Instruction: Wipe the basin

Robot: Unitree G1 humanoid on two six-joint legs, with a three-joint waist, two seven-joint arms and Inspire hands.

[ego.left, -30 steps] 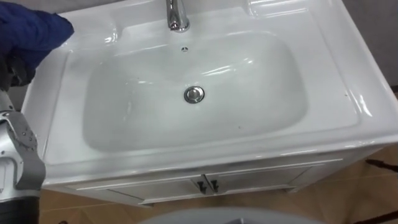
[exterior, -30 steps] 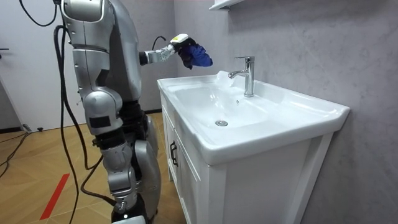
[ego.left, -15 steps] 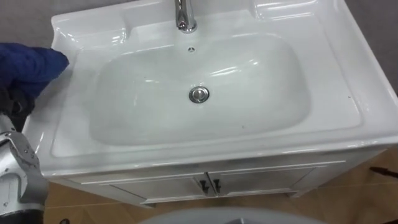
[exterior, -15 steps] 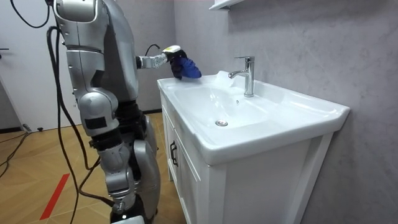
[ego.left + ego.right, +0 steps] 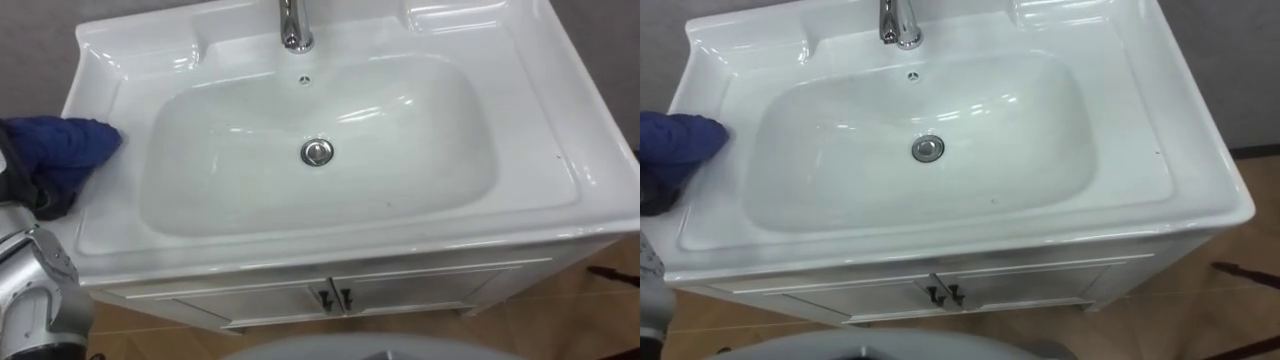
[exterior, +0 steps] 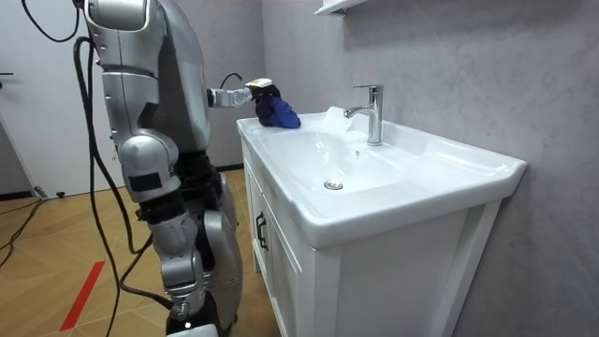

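Basin point(image 5: 540, 150): white and glossy; set into a white cabinet point(image 5: 430, 285); the bowl holds nothing but its own fittings
Drain point(image 5: 317, 152): round metal plug in the middle of the bowl's bottom
Overflow hole point(image 5: 305, 80): small, on the bowl's far wall, just near of the tap
Tap point(image 5: 293, 25): chrome, upright on the far rim, at the middle
Cloth point(image 5: 62, 148): dark blue, bunched into a lump; on the flat left rim of the basin, about midway between the near and far edges; its tip points right toward the bowl and stops just short of the bowl's edge; all of it is outside the bowl
Left hand point(image 5: 28, 192): dark; at the left edge, under and behind the cloth; its fingers are curled round the bundle, gripping it against the rim; the silver forearm comes up from the lower left
Door handles point(image 5: 335, 298): two small dark ones, side by side, at the middle of the cabinet's near face
Robot: in the room view it stands upright at the cabinet's front on a wooden floor point(image 6: 56, 253); its left arm reaches out to the left rim
Shelf point(image 6: 342, 6): white, on the wall above the tap
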